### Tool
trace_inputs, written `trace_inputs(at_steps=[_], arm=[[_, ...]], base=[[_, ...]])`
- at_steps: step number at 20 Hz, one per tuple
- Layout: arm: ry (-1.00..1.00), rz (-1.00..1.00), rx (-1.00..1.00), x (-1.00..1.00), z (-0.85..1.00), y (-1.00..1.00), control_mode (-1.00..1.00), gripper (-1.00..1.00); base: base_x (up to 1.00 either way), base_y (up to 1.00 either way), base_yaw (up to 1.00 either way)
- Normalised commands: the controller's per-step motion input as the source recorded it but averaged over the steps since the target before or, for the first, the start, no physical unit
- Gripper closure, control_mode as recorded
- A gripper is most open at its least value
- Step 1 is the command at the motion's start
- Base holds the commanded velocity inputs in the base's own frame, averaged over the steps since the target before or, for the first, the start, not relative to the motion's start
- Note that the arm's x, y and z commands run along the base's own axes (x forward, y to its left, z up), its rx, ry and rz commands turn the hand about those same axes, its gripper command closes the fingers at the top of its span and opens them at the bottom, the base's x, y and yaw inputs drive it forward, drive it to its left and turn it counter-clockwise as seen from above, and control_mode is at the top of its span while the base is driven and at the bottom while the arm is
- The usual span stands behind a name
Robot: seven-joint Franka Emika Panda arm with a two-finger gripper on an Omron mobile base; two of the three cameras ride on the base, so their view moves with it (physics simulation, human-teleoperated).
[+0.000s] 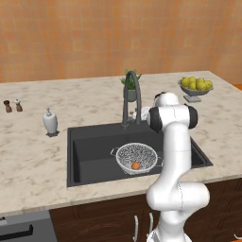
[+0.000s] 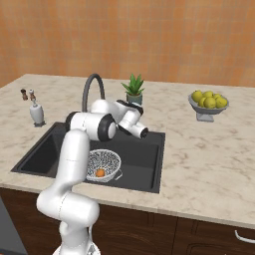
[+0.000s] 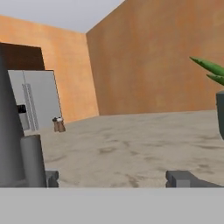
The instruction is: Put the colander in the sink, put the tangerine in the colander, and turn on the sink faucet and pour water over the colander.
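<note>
1. The colander (image 1: 136, 158) sits on the floor of the sink (image 1: 90, 146), toward its front, and the tangerine (image 1: 135, 165) lies inside the mesh bowl. By that layout, the first two steps look done.
2. The step in hand appears to be the water. The sink faucet (image 1: 132, 97) stands at the back rim, its arched spout reaching over the basin behind the colander.
3. The gripper (image 3: 112, 178) is up at the faucet's base. In the hand view its jaws stand wide apart, with nothing between them, and the grey faucet column rises at the left edge.
4. The next move likely calls for reaching the faucet's handle and pushing it on. The spout may then need swinging so the stream falls on the colander; whether it already lines up, I cannot tell.
5. Around the sink runs a pale marbled counter (image 1: 33, 160). On it stand a white soap dispenser (image 1: 50, 122), two small shakers (image 1: 12, 105), a potted plant (image 2: 133, 89) and a footed bowl of yellow-green fruit (image 1: 195, 87).
6. Orange walls back the counter, and a steel fridge (image 3: 37, 98) shows in the hand view.
</note>
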Motion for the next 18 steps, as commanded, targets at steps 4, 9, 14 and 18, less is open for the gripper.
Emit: trace_inputs(at_steps=[4, 9, 14, 18], arm=[[0.0, -0.07, 0.0, 0.33, -0.01, -0.16, -1.0, 1.0], [0.0, -0.1, 0.0, 0.23, 0.0, -0.65, -1.0, 1.0], [0.01, -0.15, 0.0, 0.06, 0.0, -0.98, -1.0, 1.0], [0.05, -0.19, 0.0, 0.0, 0.0, -1.0, -1.0, 1.0]], base=[[0.0, 0.0, 0.0], [0.0, 0.0, 0.0], [0.0, 0.0, 0.0], [0.0, 0.0, 0.0]])
